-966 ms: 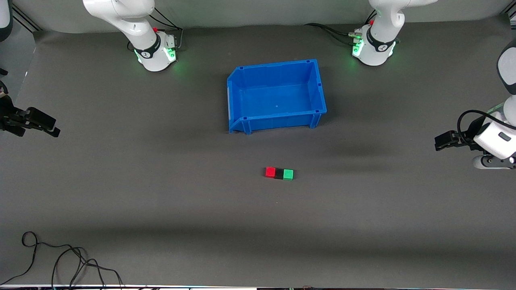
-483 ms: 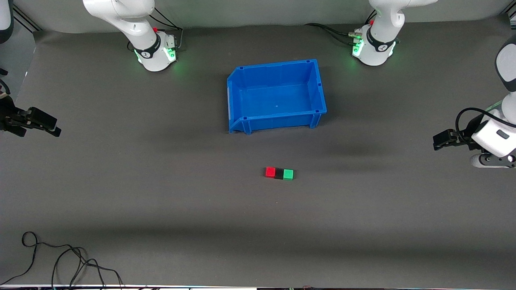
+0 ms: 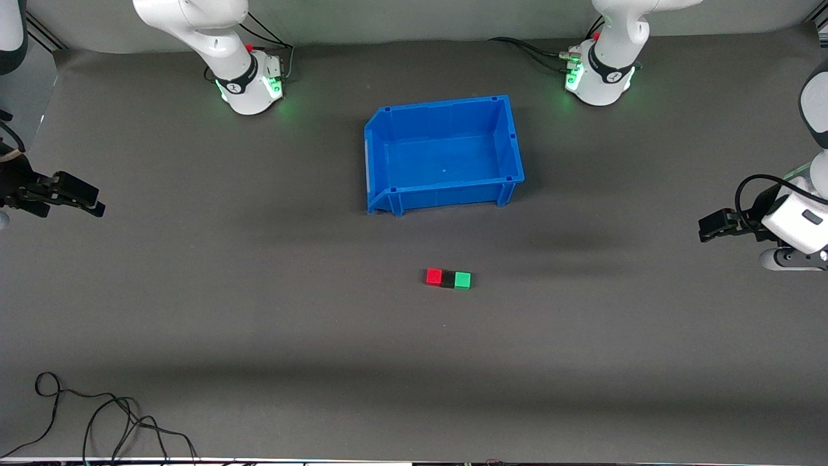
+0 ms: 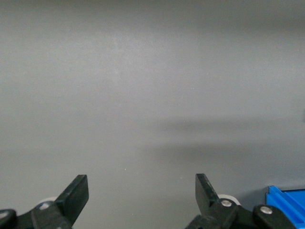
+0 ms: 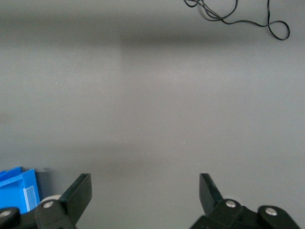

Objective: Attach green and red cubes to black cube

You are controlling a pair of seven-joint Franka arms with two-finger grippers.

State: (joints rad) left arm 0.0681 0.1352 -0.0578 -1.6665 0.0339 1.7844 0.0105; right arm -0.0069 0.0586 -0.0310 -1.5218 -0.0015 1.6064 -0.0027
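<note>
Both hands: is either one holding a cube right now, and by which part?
Neither. The left hand and right hand are open and empty; the red cube, black cube and green cube sit in a row on the table.

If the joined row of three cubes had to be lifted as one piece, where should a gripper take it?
Probably from straight above, closing on the black cube across its two free faces, the one nearer the front camera and the one toward the blue bin. The red cube and green cube block its other faces.
</note>
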